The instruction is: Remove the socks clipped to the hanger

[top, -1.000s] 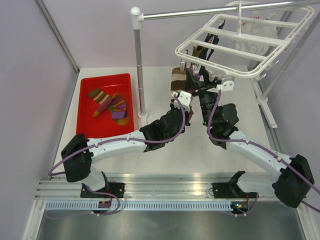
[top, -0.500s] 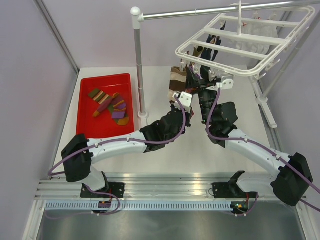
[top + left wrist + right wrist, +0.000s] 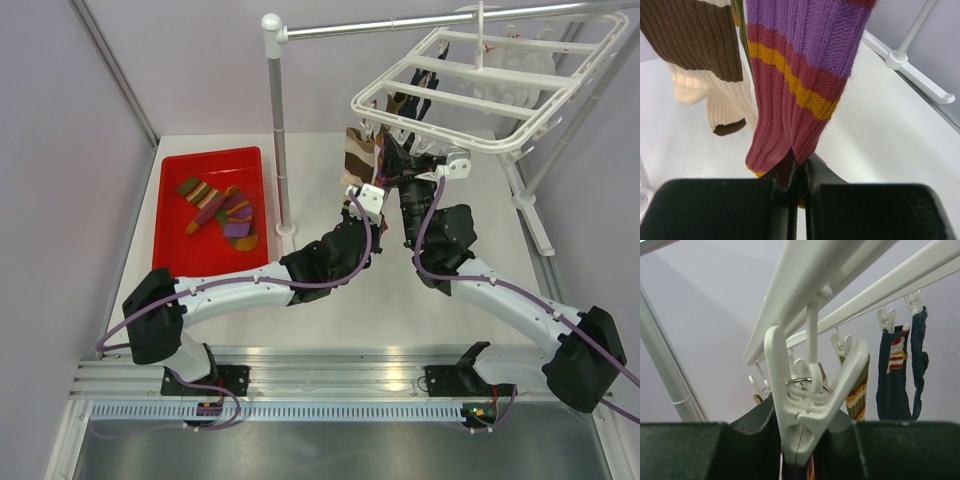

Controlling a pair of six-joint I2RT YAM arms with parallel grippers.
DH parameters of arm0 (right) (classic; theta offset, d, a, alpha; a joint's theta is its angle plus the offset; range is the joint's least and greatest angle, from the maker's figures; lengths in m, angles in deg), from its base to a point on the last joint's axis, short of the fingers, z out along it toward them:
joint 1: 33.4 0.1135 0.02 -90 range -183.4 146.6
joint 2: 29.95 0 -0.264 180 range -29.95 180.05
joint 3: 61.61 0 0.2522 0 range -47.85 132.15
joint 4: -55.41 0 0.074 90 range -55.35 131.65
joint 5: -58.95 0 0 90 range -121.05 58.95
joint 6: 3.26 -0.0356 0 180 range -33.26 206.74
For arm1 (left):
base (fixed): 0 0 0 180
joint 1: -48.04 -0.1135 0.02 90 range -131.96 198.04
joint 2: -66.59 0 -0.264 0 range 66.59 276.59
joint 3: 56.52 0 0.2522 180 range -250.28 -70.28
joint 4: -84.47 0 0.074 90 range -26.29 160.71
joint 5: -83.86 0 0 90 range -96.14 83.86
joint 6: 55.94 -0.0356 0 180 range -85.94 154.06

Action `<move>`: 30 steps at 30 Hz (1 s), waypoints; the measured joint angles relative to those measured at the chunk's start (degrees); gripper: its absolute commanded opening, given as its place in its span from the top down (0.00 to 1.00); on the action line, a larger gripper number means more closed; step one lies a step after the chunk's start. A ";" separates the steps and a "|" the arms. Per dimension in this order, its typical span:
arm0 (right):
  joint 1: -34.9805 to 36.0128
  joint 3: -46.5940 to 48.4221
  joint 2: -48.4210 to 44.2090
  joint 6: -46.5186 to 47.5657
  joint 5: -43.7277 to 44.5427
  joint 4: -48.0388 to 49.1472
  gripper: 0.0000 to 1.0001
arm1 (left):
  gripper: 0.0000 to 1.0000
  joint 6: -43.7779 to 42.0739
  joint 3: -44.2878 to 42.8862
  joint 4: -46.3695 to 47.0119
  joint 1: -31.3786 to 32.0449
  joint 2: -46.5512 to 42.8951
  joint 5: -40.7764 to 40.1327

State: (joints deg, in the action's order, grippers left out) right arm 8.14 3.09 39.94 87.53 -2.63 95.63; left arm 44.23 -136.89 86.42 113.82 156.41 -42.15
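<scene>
Two socks lie in the red tray at nine o'clock. The hanger is at one o'clock. The left gripper has its jaws closed on the purple striped sock. The right gripper has its jaws pinching one clip.

Ribbed knit cloth: purple sock. Matt black plastic: my left gripper. Smooth glossy white plastic: clip, hanger. Polished metal: pole. Glossy red plastic: tray.
</scene>
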 measured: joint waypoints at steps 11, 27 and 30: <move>0.00 0.00 -2.16 -0.87 0.55 -2.21 0.99 | 0.98 0.24 0.44 -0.83 -1.05 -0.94 -2.08; 0.00 -2.71 -7.50 -3.08 -0.74 -5.42 0.62 | 0.98 0.87 1.44 -2.49 -4.50 -3.76 -0.90; 0.00 -2.99 -7.58 -3.17 -1.07 -4.90 0.50 | 0.98 0.87 1.44 -2.62 -4.11 -3.76 -0.81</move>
State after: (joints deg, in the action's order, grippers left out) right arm 8.14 0.10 32.35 84.37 -3.70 90.73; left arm 45.11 -135.44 83.79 109.71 152.65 -42.96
